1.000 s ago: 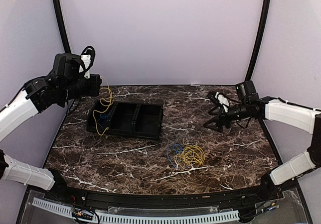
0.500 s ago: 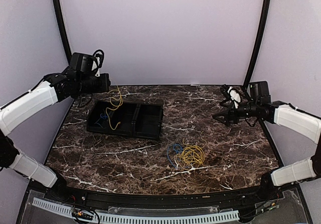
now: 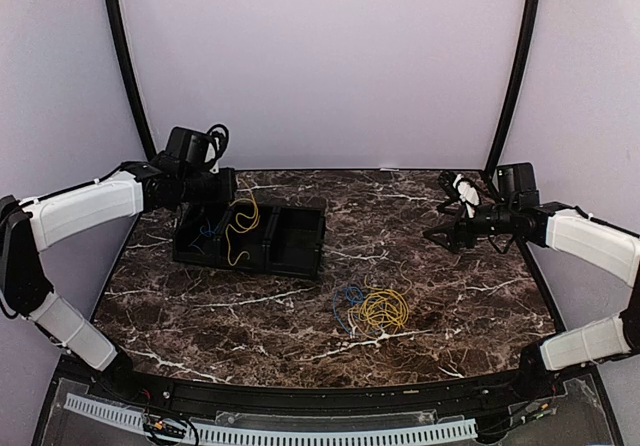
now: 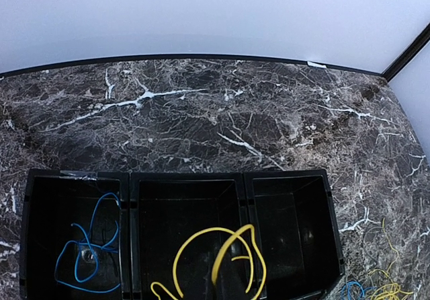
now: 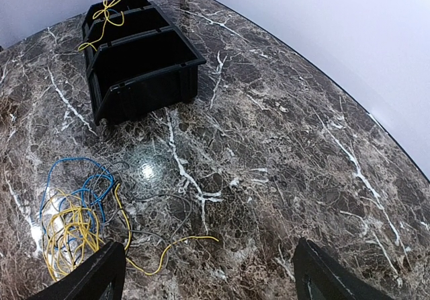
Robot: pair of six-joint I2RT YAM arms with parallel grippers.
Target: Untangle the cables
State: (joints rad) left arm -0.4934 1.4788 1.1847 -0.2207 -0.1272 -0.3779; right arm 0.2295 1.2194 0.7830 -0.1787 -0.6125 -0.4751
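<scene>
L arm [image 3: 90, 201] fwd, L fingers [image 3: 228, 188] pinched, R arm [image 3: 590, 241] raised, R fingers [image 5: 94, 280] spread

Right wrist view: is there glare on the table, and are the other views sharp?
Right wrist view: yes, a bright glare spot on the marble table beside the tangled cables. Left wrist view: sharp, no glare. Top external view: evenly lit, sharp.

I'm looking into robot lab test cell: plain pale walls [image 3: 320, 66] enclosing marble-pattern table [image 3: 480, 296], black frame poles [image 3: 123, 56] rising at corners, slotted cable duct [image 3: 300, 431] running along near edge.
</scene>
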